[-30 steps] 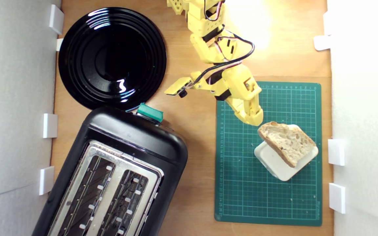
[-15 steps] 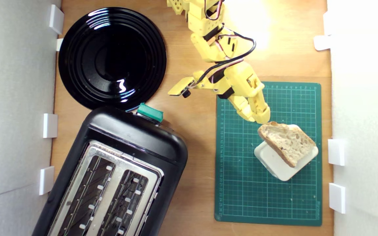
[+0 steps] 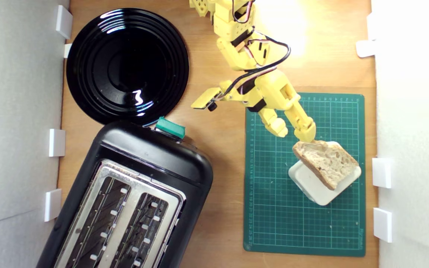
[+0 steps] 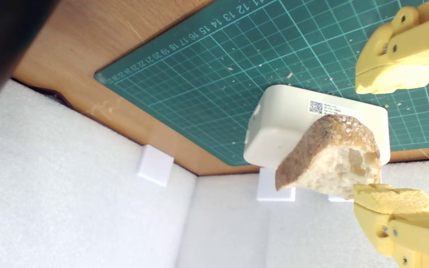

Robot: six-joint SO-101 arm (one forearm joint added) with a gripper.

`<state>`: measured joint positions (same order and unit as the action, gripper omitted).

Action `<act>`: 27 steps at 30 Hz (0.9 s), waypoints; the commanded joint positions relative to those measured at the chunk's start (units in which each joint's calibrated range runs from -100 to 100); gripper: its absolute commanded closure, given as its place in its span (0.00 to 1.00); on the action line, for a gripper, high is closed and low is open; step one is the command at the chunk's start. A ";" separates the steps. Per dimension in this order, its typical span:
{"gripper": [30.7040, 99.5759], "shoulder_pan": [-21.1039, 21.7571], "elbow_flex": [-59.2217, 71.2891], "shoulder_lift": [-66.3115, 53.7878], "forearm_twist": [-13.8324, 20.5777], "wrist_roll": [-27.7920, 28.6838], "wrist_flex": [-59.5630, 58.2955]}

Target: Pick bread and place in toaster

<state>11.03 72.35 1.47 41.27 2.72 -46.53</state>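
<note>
Now the gripper (image 3: 297, 133) stands with jaws apart, nothing held, one fingertip (image 4: 391, 199) at the near corner of the bread (image 3: 326, 162), which leans on a white block (image 3: 313, 186). Risk: closing early may nudge the slice off; the toaster (image 3: 132, 201) is well apart.

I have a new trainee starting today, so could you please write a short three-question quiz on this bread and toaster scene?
1. True or false: the bread already sits in the toaster.
2. What does the bread rest on? A) black plate B) cream block C) bare wood
3. Fill in: the gripper is ____, one finger beside the bread's crust.

Key: 1 false; 2 B, the cream block on the green mat; 3 open.
</note>
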 commanded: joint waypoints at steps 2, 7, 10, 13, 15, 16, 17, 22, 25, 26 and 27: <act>0.16 0.17 -0.68 3.11 -0.20 0.03 -6.89; 0.16 0.33 -1.59 4.85 -1.29 -0.18 -7.40; 0.16 1.06 -1.68 5.02 -5.10 -0.34 -7.66; 0.16 1.06 -1.68 5.19 -5.91 -0.39 -7.74; 0.16 1.06 -1.95 6.27 -6.00 -0.39 -8.08; 0.16 1.06 -2.22 7.10 -5.91 -0.44 -8.17; 0.16 1.06 -2.40 7.68 -5.91 -0.65 -8.51; 0.16 1.06 -2.49 9.93 -6.09 -2.06 -12.86; 0.17 1.14 -2.58 10.18 -6.09 -2.06 -13.12; 0.17 1.14 -2.95 10.26 -6.09 -2.06 -13.20; 0.17 1.14 -3.40 10.34 -6.09 -2.06 -13.20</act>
<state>11.49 71.89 12.22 35.85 1.11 -57.71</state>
